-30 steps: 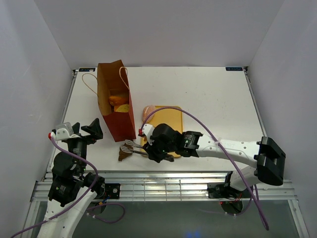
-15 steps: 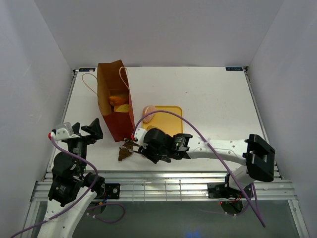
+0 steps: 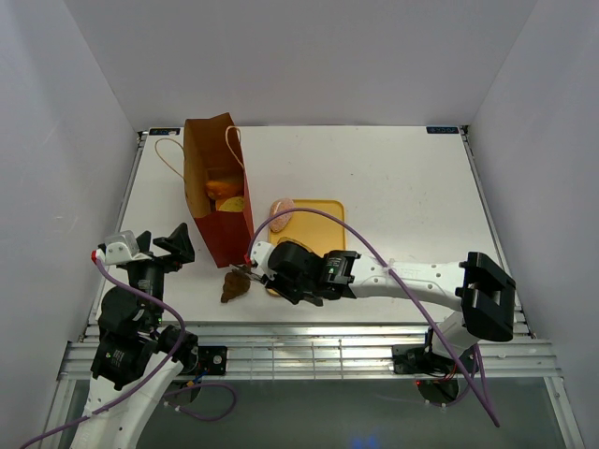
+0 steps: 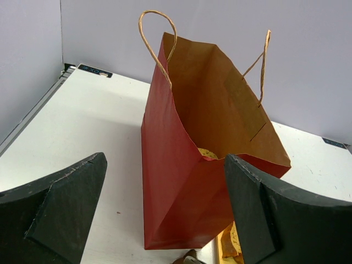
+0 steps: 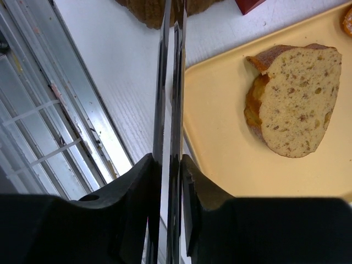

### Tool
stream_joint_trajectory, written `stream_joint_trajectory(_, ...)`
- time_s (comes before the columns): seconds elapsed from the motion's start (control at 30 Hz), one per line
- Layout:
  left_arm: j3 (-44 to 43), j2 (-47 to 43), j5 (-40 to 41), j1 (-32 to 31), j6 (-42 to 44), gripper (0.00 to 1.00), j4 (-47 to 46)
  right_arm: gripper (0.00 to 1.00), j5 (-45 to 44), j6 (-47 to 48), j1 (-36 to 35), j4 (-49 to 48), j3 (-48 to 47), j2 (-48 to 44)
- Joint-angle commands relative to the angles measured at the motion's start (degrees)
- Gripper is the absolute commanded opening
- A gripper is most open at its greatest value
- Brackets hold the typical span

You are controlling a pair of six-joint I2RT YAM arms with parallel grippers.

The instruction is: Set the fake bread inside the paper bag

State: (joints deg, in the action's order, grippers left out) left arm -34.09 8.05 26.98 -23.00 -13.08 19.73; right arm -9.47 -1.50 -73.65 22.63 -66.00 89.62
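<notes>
The reddish-brown paper bag (image 3: pixel 221 192) stands open at the left, with yellow and orange fake bread (image 3: pixel 226 193) inside it. My right gripper (image 3: pixel 279 277) is shut on the silver tongs (image 5: pixel 171 82). Their two arms are squeezed nearly together and reach to a brown croissant (image 3: pixel 234 288) on the table by the bag's near corner. In the right wrist view the gripper (image 5: pixel 170 162) holds the tongs beside a speckled slice (image 5: pixel 294 104) on the yellow tray (image 5: pixel 231 154). A pink roll (image 3: pixel 283 208) lies at the tray's far left corner. My left gripper (image 3: pixel 165 248) is open, facing the bag (image 4: pixel 187 165), holding nothing.
The yellow tray (image 3: pixel 323 220) lies right of the bag, under my right arm. The bag's cord handles (image 3: pixel 167 150) hang out to the left and the right. The table's metal front rail (image 5: pixel 44 143) runs just below the tongs and the croissant.
My right arm has moved only slightly. The tongs' arms, spread a second ago, are now pressed together. The left arm has not moved.
</notes>
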Motion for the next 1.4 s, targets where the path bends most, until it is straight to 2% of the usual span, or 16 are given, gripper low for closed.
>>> stream_joint_trajectory(0.0, 0.78, -0.41, -0.26, -0.11, 0.16, 0.98, 0.23, 0.31, 1.2, 0.88, -0.62, 0.83, -2.65, -0.15)
stream_joint_trajectory(0.17, 0.78, -0.5, -0.26, -0.11, 0.16, 0.98, 0.23, 0.22, 1.39, 0.62, -0.62, 1.45, -2.12, -0.15)
stream_joint_trajectory(0.7, 0.78, -0.5, -0.26, -0.11, 0.16, 0.98, 0.23, 0.21, -3.71, -0.52, -0.53, 4.7, -5.02, -2.96)
stream_joint_trajectory(0.8, 0.78, -0.5, -0.26, -0.11, 0.16, 0.98, 0.23, 0.23, -3.71, -1.22, -0.53, 4.61, -4.58, -4.45)
stream_joint_trajectory(0.9, 0.86, -0.5, -0.26, -0.11, 0.16, 0.98, 0.23, 0.3, -2.48, -1.49, -0.62, 4.09, -4.58, -5.25)
stream_joint_trajectory(0.93, 0.86, -0.5, -0.26, -0.11, 0.16, 0.98, 0.23, 0.36, -2.3, -1.49, -0.62, 4.0, -4.58, -5.16)
stream_joint_trajectory(1.03, 0.86, -0.5, -0.26, -0.11, 0.16, 0.98, 0.23, 0.41, -1.16, -1.4, -0.53, 3.82, -4.93, -4.64)
stream_joint_trajectory(1.37, 0.86, -0.5, -0.26, -0.11, 0.16, 0.98, 0.23, 0.43, 0.6, -0.52, -1.5, 3.65, -6.34, -2.44)
